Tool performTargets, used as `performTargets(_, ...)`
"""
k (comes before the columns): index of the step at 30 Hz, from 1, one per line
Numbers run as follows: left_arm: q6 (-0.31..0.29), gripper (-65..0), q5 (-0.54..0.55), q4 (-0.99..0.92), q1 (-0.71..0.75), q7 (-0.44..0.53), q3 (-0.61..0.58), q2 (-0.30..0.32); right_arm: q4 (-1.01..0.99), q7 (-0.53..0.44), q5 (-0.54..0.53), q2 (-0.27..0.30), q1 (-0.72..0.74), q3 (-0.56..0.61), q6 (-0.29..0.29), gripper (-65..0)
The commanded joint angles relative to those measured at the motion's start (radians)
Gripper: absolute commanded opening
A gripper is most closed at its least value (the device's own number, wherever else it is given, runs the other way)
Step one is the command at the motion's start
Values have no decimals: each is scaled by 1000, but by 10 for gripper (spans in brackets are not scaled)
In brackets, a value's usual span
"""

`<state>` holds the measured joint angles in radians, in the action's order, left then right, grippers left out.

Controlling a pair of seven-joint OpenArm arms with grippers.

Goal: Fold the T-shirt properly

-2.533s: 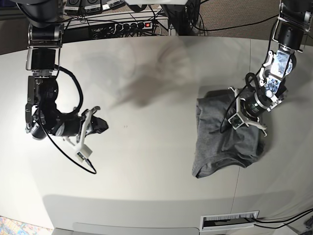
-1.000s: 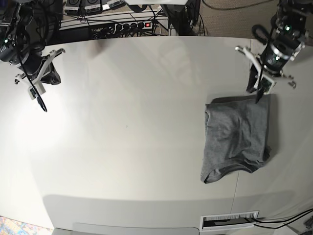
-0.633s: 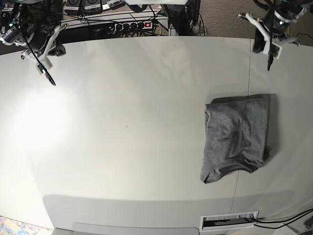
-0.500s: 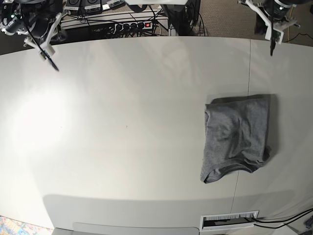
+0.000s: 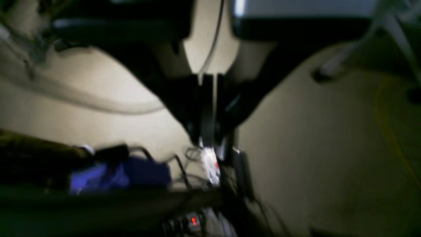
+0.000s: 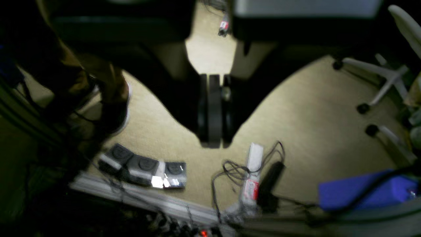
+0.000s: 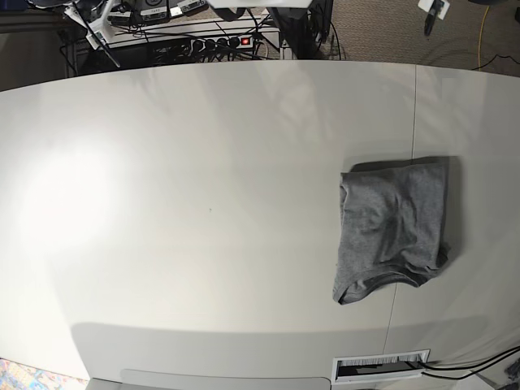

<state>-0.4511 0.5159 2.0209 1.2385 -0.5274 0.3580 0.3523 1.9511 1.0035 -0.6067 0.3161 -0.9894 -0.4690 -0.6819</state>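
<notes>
1. Hanging above the table's [image 7: 203,203] far-left edge, the right gripper [image 6: 213,131] has its fingers pressed together, holding nothing.
2. The T-shirt [image 7: 394,227] lies folded on the table's right side.
3. The left gripper [image 5: 209,131] looks closed and empty, though blurred.

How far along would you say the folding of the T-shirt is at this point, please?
Folding looks done: the T-shirt lies as a compact grey bundle on the table. Nothing is in hand; both wrist views show closed, empty fingers over the floor. At most, squaring its uneven lower edge remains.
</notes>
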Motion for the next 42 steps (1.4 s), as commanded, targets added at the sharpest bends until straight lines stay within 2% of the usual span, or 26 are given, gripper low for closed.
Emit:
performTargets(1, -16, -650, 8, -33, 6, 29, -14, 3, -10, -32, 23, 11, -13, 13, -6, -650)
performTargets(6, -26, -650, 0, -269, -102, 40, -112, 3, -178, -152, 197, 14, 10, 173, -5, -650)
performTargets(10, -24, -650, -81, -429, -194, 112, -192, 3, -373, -255, 316, 14, 90, 297, -4, -650)
performTargets(14, -24, -650, -165, -568, -293, 192, -266, 3, -588, -343, 380, 13, 218, 375, -2, -650)
performTargets(19, 5, -650, -237, -743, -429, 274, -350, 3, -876, -439, 460, 13, 398, 466, -2, -650)
performTargets(24, 17, -650, -280, -924, -567, 368, -441, 2, -1155, -577, 478, -8, 558, 536, 9, -650)
performTargets(26, 31, -650, -291, -992, -619, 393, -474, -3, -1249, -631, 496, -34, 612, 544, 72, -650)
performTargets(30, 142, -650, -314, -1123, -718, 424, -542, -26, -1396, -727, 580, -106, 694, 544, 241, -650)
performTargets(33, 179, -650, -315, -1215, -787, 425, -583, -55, -1471, -779, 621, -157, 737, 544, 336, -650)
performTargets(37, 202, -650, -315, -1329, -860, 453, -619, -101, -1515, -785, 623, -214, 766, 544, 493, -650)
performTargets(40, 254, -650, -315, -1401, -904, 477, -631, -142, -1521, -783, 621, -244, 774, 544, 624, -650)
performTargets(42, 284, -650, -315, -1434, -923, 477, -631, -169, -1521, -785, 599, -254, 776, 544, 683, -650)
